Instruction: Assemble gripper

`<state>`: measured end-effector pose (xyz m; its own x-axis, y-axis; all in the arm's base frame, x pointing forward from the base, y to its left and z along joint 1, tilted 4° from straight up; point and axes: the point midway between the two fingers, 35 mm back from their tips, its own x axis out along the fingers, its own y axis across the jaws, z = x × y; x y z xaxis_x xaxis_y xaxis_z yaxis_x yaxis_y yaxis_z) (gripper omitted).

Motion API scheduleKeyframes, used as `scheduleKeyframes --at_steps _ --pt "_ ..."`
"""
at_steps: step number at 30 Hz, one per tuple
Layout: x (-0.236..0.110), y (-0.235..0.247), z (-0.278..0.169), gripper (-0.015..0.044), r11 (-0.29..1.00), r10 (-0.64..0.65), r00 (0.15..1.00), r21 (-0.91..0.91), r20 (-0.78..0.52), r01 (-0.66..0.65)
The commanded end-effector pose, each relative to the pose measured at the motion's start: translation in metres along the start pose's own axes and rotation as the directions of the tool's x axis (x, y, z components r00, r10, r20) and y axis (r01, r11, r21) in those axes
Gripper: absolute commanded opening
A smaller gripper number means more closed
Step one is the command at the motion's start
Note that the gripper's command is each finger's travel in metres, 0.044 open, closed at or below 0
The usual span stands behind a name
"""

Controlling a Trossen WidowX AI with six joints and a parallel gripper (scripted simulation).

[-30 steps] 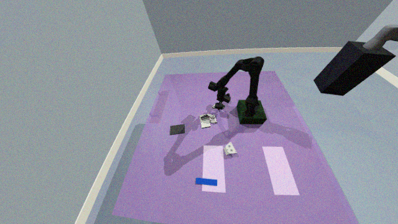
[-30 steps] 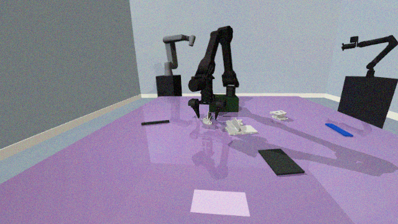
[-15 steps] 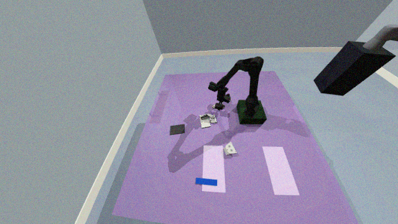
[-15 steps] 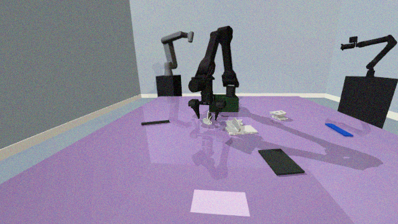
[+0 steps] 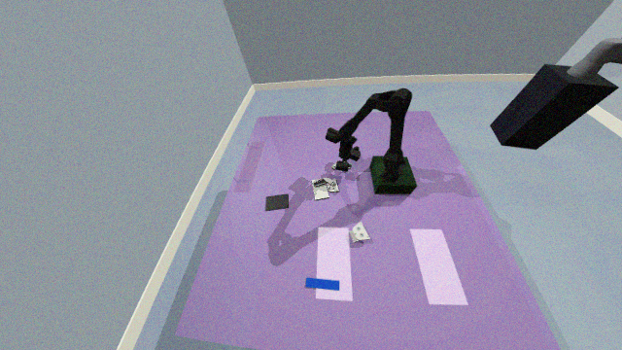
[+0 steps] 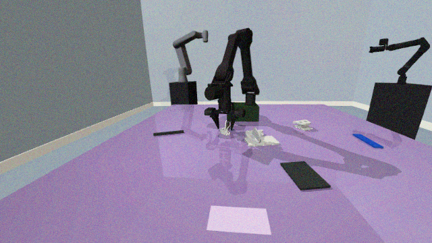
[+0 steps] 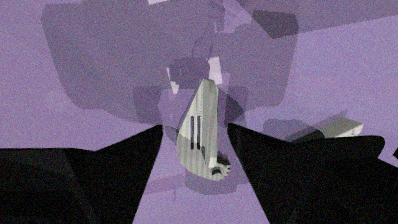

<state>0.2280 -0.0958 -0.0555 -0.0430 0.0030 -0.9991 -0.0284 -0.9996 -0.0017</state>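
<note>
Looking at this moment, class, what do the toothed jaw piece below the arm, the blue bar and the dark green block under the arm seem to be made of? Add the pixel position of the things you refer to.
Pale grey ridged jaw piece (image 6: 225,131) (image 7: 192,159): probably matt printed plastic, given its fine parallel lines.
Flat blue bar (image 5: 322,284) (image 6: 368,141): perhaps painted or plastic; evenly coloured, no grain.
Dark green block (image 5: 394,188) (image 6: 248,114): material unclear; dull, plain faces.

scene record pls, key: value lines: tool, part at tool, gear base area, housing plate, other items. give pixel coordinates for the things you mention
tool: partly open, fingers either side of the jaw, gap left
part at tool: loose white geared jaw (image 6: 225,129) (image 7: 197,145), not gripped
gear base area: white assembly (image 5: 321,190) (image 6: 256,138), beside the loose jaw; meshing unclear
housing plate: probably the white part with two holes (image 5: 360,233) (image 6: 302,124), set apart
other items: blue bar (image 5: 322,284) (image 6: 368,140); dark flat slab (image 5: 277,202) (image 6: 305,175); thin black bar (image 6: 168,133)
</note>
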Motion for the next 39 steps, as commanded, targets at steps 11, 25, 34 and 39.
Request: scheduleKeyframes --at_steps 11,25,34,39 --pt "0.0 0.0 0.0 0.0134 1.0 0.0 1.0 0.0 0.0 0.0" --pt "-0.013 0.001 -0.002 0.0134 1.0 0.001 1.0 0.0 0.0 -0.001" --pt "-0.041 0.002 -0.003 0.0134 1.0 0.002 1.0 0.001 -0.001 -0.002" --pt "-0.057 0.001 -0.003 0.0134 1.0 0.003 1.0 0.001 -0.001 -0.003"
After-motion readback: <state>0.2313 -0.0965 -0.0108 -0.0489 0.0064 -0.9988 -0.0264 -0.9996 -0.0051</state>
